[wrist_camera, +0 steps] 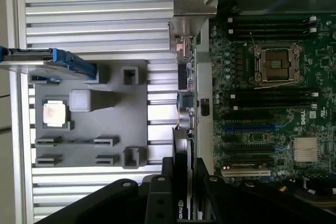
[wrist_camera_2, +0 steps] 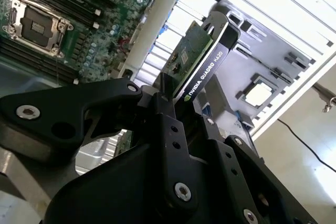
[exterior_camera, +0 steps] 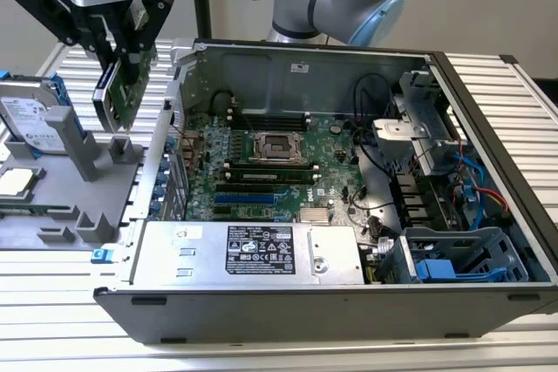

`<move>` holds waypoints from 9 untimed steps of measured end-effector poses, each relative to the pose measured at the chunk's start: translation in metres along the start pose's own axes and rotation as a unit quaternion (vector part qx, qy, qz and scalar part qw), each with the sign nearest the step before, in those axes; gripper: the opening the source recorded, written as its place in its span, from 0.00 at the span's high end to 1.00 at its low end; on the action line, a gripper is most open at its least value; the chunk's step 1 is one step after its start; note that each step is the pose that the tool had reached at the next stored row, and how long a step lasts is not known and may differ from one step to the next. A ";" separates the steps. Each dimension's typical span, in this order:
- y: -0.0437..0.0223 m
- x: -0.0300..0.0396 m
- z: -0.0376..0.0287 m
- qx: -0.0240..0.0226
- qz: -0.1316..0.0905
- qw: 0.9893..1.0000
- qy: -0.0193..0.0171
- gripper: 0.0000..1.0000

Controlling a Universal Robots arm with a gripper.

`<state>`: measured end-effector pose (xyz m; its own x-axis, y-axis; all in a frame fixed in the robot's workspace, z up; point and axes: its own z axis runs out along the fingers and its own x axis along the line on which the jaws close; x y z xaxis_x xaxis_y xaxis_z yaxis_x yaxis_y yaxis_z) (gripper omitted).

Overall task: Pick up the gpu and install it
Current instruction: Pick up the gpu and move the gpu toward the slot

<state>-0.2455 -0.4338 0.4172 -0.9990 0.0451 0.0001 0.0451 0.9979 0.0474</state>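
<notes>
Two fingers pinch the gpu between them, hanging above the grey tray beside the case

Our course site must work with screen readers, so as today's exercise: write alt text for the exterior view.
The gripper, jaws shut on the gpu, holds it in the air above a grey tray, to the exterior view's left of an open computer case with its motherboard exposed. A hard drive stands in the tray.
</notes>
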 end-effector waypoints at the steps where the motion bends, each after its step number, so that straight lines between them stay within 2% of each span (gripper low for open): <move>1: 0.0001 -0.0022 0.0000 0.000 0.000 1.000 0.000 1.00; 9: 0.0010 -0.0210 0.0001 0.000 0.000 1.000 0.000 1.00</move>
<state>-0.2244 -0.4338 0.4171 -0.9990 0.0451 0.0000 0.0451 0.9979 0.0474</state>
